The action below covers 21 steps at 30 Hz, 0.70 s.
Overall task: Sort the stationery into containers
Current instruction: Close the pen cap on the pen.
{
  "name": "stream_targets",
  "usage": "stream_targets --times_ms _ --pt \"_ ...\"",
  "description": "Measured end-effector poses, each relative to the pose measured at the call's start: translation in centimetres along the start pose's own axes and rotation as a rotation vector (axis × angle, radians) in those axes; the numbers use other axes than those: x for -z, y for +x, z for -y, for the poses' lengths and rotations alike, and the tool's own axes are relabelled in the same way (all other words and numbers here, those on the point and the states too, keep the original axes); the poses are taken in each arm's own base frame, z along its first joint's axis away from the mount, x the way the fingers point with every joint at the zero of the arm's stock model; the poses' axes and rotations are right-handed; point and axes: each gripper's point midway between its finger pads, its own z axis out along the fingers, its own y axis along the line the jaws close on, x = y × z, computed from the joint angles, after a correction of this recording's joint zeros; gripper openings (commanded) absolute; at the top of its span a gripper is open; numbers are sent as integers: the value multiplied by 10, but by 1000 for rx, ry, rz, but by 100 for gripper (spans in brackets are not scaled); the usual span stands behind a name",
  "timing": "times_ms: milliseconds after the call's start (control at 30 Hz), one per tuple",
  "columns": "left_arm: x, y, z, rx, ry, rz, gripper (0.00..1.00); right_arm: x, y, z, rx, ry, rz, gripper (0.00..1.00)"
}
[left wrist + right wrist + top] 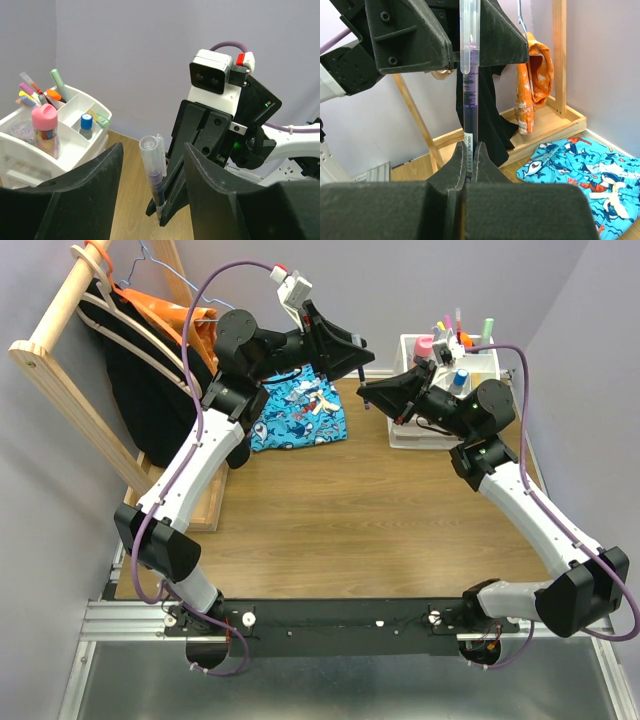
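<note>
Left arm (190, 465), right arm (527, 502): white links, bulky black joints. Purple cable (228, 45) loops along each. Black angular fingers (90, 195), screw heads (385, 16). White wrist camera (211, 72), red plug (241, 58), green light (235, 145).

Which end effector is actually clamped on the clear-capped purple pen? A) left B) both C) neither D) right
D. In the right wrist view, the right end effector has its fingers closed on the lower barrel of the purple pen. In the left wrist view, the left end effector is spread wide, with a gap on each side of the pen.
</note>
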Motion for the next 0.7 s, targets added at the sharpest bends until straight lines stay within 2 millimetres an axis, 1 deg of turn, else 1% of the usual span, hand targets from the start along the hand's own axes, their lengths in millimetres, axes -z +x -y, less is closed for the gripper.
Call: stream_targets --times_ms 133,400,500,533,567,600,633,700 --pt "0 0 -1 -4 -4 2 53 0 0 0 2 1 -2 1" --pt "-1 -5 1 -18 -1 9 49 0 2 1 7 3 -8 0" --pt "-1 -6 2 -21 1 11 42 0 3 1 5 4 -9 0" --pt "-1 -6 1 -21 0 11 34 0 3 1 5 4 -10 1" --pt "-1 -5 1 -21 0 11 28 0 3 1 5 4 -10 0" --pt "-1 -5 1 -20 0 10 20 0 3 1 5 4 -9 1" --pt "-1 -5 1 -21 0 10 0 0 3 1 5 4 -10 0" --pt "-1 -4 1 -14 1 9 0 0 3 2 8 4 -9 1"
